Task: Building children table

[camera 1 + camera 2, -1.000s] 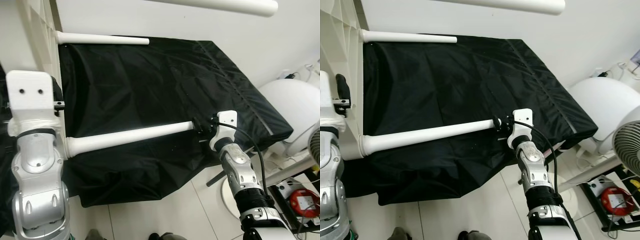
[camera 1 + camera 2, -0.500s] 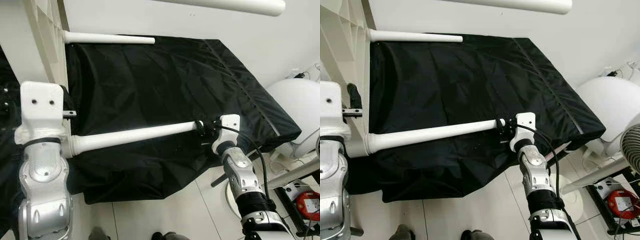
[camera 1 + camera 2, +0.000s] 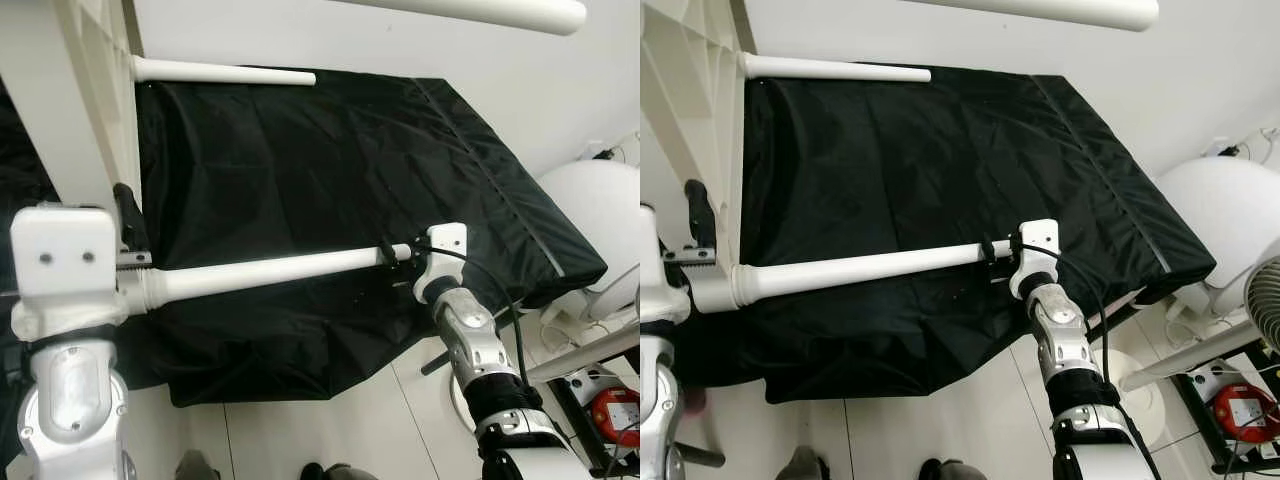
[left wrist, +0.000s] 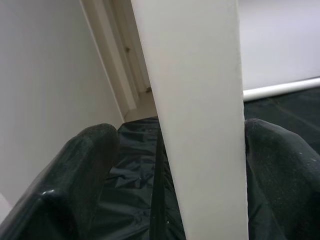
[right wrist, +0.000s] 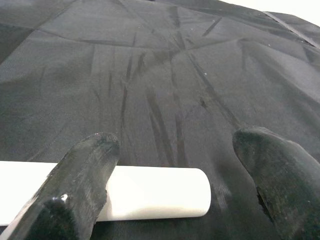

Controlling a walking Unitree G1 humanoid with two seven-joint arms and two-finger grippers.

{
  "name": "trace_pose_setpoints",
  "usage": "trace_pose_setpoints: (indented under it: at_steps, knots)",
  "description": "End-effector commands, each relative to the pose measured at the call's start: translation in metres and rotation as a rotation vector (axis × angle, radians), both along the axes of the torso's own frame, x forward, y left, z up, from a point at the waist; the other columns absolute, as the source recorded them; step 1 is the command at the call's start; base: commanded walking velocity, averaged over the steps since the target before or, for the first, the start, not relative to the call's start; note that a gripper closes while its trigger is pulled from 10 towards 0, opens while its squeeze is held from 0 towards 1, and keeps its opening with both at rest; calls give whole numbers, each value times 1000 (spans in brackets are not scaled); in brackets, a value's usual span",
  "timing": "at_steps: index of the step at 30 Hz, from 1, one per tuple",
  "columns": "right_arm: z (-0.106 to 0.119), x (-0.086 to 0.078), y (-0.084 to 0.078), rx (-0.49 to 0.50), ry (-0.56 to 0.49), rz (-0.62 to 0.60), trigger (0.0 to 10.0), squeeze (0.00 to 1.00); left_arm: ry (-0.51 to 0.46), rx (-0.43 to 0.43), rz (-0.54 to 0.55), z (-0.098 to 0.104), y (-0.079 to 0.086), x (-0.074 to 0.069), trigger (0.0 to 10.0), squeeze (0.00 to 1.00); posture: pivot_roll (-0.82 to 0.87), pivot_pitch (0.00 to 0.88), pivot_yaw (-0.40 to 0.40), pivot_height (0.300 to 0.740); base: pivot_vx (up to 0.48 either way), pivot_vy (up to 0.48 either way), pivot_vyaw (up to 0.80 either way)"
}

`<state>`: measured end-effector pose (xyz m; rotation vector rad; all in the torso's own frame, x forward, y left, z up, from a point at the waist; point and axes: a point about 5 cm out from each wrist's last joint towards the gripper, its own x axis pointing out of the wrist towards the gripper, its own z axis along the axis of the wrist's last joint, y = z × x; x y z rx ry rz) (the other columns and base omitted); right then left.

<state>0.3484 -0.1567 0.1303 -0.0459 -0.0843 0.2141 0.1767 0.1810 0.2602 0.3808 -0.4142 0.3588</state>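
Camera has shifted between frames, so the whole scene sits differently. Real changes: the left gripper has moved along the white tabletop, its wrist block now beside the panel edge. The right gripper has eased further onto the tip of the near table leg (fingers now apart, leg end between them, one finger touching).

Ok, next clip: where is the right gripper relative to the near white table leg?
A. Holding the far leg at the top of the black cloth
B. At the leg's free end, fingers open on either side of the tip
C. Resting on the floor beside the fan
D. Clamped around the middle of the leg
B: the right gripper sits at the free end of the near white leg, its fingers spread apart around the tip over the black cloth.
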Motion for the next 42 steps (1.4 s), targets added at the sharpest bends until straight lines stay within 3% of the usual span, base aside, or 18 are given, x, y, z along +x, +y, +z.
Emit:
trace_pose_setpoints:
  at_steps: [1, 8, 11, 12, 16, 19, 23, 30, 34, 42]
  knots:
    - [-6, 0, 3, -6, 24, 14, 10000, 0, -31, -7, -40, 1, -4, -6, 10000, 0, 224, 163, -166, 740, 0, 0, 0]
    - [-7, 2, 8, -11, 26, 36, 10000, 0, -42, -27, -111, -6, -6, -14, 10000, 0, 236, 168, -167, 740, 0, 0, 0]
    - [-8, 3, 11, -12, 30, 43, 10000, 0, -19, 1, -184, -14, -8, -23, 10000, 0, 264, 176, -170, 740, 0, 0, 0]
    - [-9, 4, 12, -13, 34, 48, 10000, 0, 2, 46, -232, -18, -10, -29, 10000, 0, 269, 179, -172, 740, 0, 0, 0]
    - [-10, 5, 14, -18, 36, 58, 10000, 0, 14, 79, -259, -21, -9, -35, 10000, 0, 274, 180, -173, 740, 0, 0, 0]
    - [-9, 7, 17, -24, 36, 63, 10000, 0, 81, 130, -291, -29, -8, -43, 10000, 0, 277, 178, -171, 740, 0, 0, 0]
    - [-9, 8, 17, -24, 35, 64, 10000, 0, 82, 161, -330, -32, -11, -44, 10000, 0, 277, 174, -172, 740, 0, 0, 0]
    - [-9, 9, 20, -39, 17, 63, 10000, 0, 70, 242, -490, -49, -16, -21, 10000, 0, 268, 159, -167, 740, 0, 0, 0]
    - [-9, 10, 18, -37, 8, 46, 10000, 0, 51, 268, -536, -51, -18, -16, 10000, 0, 255, 151, -157, 740, 0, 0, 0]
    - [4, 4, 0, 40, -122, -54, 10000, 0, 53, 204, -592, -56, -25, 11, 10000, 0, 192, 124, -107, 740, 0, 0, 0]
